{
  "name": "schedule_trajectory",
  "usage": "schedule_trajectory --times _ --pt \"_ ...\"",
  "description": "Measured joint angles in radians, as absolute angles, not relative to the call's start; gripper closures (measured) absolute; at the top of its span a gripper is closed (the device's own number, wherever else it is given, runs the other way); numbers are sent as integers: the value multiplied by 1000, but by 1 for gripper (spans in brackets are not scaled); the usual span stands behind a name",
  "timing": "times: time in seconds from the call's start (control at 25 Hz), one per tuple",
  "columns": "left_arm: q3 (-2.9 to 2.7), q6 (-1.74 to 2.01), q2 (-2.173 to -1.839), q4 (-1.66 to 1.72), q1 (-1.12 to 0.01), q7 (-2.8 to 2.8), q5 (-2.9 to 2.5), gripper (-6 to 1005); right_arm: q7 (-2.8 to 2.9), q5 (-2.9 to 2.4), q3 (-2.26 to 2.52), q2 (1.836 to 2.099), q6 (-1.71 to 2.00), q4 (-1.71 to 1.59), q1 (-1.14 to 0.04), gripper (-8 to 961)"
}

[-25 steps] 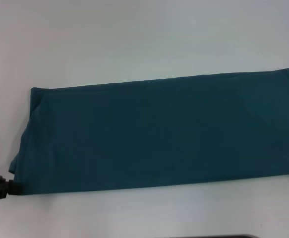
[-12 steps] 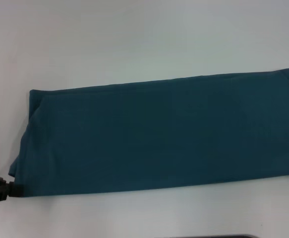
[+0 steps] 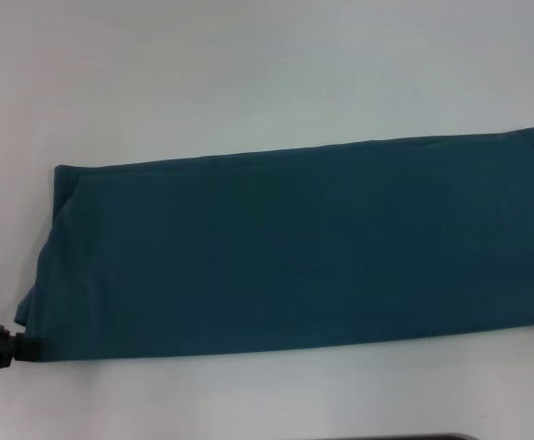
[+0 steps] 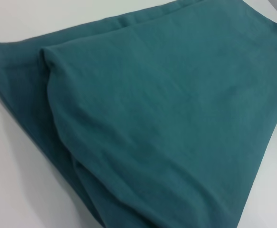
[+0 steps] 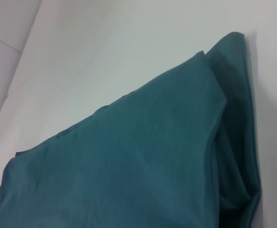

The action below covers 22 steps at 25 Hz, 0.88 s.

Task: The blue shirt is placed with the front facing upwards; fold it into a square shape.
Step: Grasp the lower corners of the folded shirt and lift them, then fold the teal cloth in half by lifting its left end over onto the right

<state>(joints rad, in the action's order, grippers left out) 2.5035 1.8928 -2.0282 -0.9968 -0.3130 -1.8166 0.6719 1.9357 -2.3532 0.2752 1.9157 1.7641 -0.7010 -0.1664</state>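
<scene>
Barely anything has shifted since the earlier frames: the left gripper (image 3: 1, 348) has stayed at the same height, keeping its tip at the near left corner of the blue shirt (image 3: 294, 252). Its fingers are pinched on the cloth. Beyond the tip, the shirt lies as a long flat band on the white table (image 3: 248, 82), plain side up. Loose layers at this corner could slip apart if only the top ply is caught. Nothing blocks the way; the right gripper is unseen.
</scene>
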Motion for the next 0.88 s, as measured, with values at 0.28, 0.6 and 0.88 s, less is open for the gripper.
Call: schedule_trajectory --times 0.28,0.6,0.88 --pt "2503 1894 -2028 -999 -313 -1819 672 904 1935 -2353 274 1914 1769 -701 -166 941" --pt "2505 1896 -2029 -1004 -320 -1835 673 896 1933 -2346 247 1898 1809 -701 -178 941" --pt "2517 1887 -2025 -1016 -347 -1867 675 858 1931 -2342 199 1889 1840 -701 -196 673"
